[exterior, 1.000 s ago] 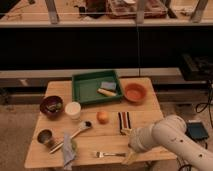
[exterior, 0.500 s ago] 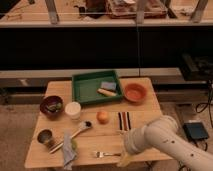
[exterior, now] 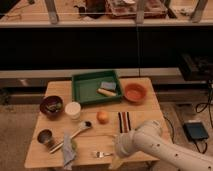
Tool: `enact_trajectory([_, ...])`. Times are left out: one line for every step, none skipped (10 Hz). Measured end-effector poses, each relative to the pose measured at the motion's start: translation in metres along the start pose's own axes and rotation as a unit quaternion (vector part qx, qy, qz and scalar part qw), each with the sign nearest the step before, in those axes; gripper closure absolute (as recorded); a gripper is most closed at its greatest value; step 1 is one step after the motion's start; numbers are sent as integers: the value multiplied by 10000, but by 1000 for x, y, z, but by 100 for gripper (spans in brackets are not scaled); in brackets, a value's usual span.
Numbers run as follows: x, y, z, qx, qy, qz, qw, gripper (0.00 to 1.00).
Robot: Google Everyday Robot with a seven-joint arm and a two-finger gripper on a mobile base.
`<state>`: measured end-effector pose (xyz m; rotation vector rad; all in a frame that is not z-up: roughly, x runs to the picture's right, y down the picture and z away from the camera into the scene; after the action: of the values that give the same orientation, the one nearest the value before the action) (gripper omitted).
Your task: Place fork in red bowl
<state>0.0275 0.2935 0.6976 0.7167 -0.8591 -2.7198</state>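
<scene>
The fork (exterior: 102, 154) is small and silver and lies flat near the table's front edge, tines to the left. The red bowl (exterior: 135, 92) stands at the back right of the table, beside the green tray; I see nothing inside it. My gripper (exterior: 119, 150) is at the end of the white arm that reaches in from the lower right. It hangs low over the front of the table, by the fork's handle. The gripper's tip shows below the arm's bulk.
A green tray (exterior: 84, 95) holds a sponge (exterior: 108, 85) and a pale stick (exterior: 106, 92). A dark bowl (exterior: 51, 106), white cup (exterior: 73, 109), orange (exterior: 102, 117), dark strips (exterior: 124, 121), metal cup (exterior: 45, 136), long utensil (exterior: 75, 132) and cloth (exterior: 68, 147) are spread over the table.
My arm has swung left and lower along the table's front, bringing the gripper close to the fork. The fork and bowl have not moved.
</scene>
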Motion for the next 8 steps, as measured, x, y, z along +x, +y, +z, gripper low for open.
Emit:
enact_trajectory([-3,-1,6,6,38,74,10000,20])
enact_trajectory([-6,-1,12,1,55,145,9999,20])
enact_trajectory([-9,-1,17,-20,47,193,9998,20])
enact_trajectory([-14,-1,24,-42,33,242,9997,20])
enact_trajectory([-18,-1,31,-59,23,281,9996,20])
enact_trajectory([-22,-2,40,-55,23,313,9995,20])
enact_trajectory([-25,-3,45,-53,32,339,9994,20])
enact_trajectory([-27,-3,48,-65,49,380,9992,20])
